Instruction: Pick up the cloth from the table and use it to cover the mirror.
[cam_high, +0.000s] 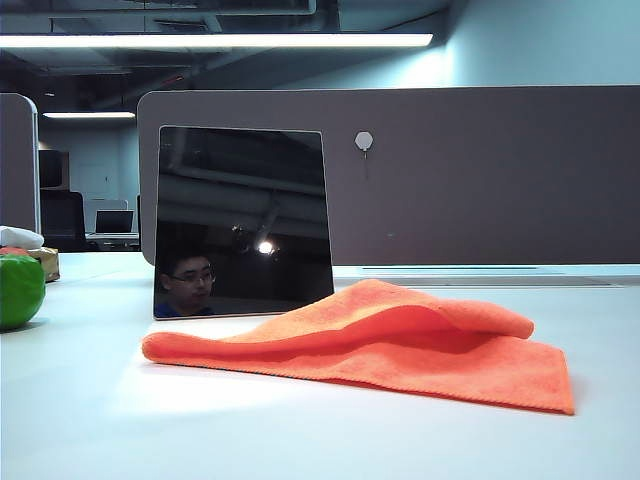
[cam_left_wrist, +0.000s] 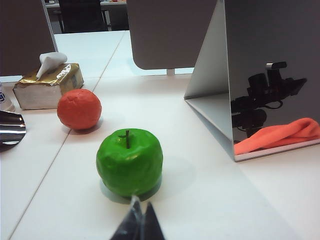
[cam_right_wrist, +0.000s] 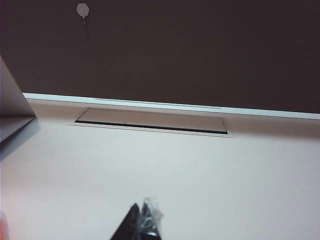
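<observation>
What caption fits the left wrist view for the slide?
Shut left gripper poised in front of a green apple, orange ball and tissue box beyond, the mirror reflecting the cloth.

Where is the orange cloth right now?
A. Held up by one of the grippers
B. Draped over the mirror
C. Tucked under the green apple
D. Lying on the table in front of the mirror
D. The orange cloth lies rumpled on the white table just in front of the upright mirror, whose face is uncovered; no gripper touches it.
</observation>
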